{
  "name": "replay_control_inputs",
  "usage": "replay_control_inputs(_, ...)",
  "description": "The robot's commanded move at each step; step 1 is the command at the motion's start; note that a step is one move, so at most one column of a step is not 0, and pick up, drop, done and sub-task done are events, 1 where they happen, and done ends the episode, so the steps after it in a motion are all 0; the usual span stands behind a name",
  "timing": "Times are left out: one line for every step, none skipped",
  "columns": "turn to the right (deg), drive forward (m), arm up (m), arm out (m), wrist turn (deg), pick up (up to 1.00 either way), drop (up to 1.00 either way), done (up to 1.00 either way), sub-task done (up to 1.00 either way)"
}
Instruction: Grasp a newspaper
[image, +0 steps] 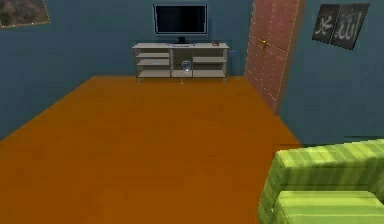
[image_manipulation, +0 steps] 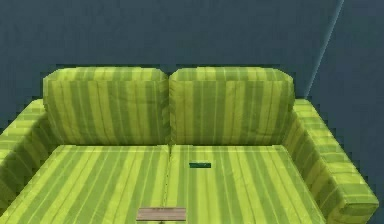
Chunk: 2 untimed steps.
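Forward view, left to right. A framed picture (image: 20, 12) hangs high on the blue wall at the left edge. An orange-brown floor (image: 130, 140) runs bare to the far wall. Against that wall stands a pale TV stand (image: 181, 60) with open shelves. A dark television (image: 180, 20) sits on its top, and a small pale item (image: 186, 68) sits on a shelf below the screen. It is too small to identify. A small reddish speck (image: 217, 43) rests on the top's right end. Right of the stand is a reddish door (image: 275, 50), then a dark wall picture (image: 340, 25). A green striped sofa (image: 330, 185) occupies the bottom right corner.

Arm side view, left to right. The sofa faces the camera against a blue wall, with two back cushions side by side. A flat tan-and-grey slab (image_manipulation: 162, 213) lies at the seat's front edge, just left of centre. Shape and colour do not settle whether this is the newspaper. A small dark green item (image_manipulation: 201, 165) lies on the seat near the back cushions, well apart from the slab.

State of the gripper: cannot tell.
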Motion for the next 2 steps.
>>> replay_control_inputs(0.0,0.0,0.5,0.0,0.0,0.0,0.0,0.0,0.0)
replay_control_inputs(0.0,0.0,0.08,0.0,0.0,0.0,0.0,0.0,0.0)
